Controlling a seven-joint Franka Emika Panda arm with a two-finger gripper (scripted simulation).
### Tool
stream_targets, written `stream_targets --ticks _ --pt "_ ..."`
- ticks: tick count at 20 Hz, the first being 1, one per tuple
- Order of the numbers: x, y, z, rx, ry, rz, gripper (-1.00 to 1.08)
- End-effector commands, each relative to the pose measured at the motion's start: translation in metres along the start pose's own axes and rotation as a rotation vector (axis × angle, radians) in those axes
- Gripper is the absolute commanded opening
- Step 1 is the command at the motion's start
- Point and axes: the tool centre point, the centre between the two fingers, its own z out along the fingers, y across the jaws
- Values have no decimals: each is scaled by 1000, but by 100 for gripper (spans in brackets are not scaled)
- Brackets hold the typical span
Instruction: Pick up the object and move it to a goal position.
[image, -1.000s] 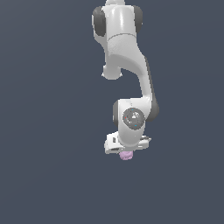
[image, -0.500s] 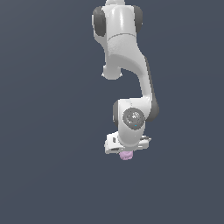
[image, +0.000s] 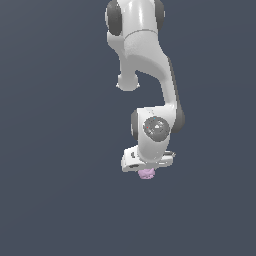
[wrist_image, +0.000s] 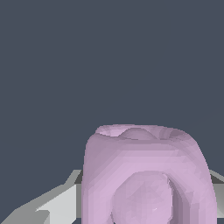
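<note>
Low in the middle of the exterior view, the gripper (image: 147, 169) hangs from the arm (image: 150, 65) with the object (image: 146, 174) tucked right under it — apparently pinched between the fingers, held wide apart. Up close, the object (wrist_image: 146, 175) looks lumpy, rounded, likely light and rigid — its smooth bulges could slip, so flatter flanks suit best.

Behind everything there is only a flat dark blue-grey background (image: 50, 125) — plain, even in colour, with no edge or line visible in both views.
</note>
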Motion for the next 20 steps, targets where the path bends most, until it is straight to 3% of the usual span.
stream_targets --ticks 1,8,20 --pt "-4 -6 -11 0 1 0 -100" --pt "-24 -31 -59 0 1 -1 -100" --pt "-71 -92 -179 -1 1 -1 -100"
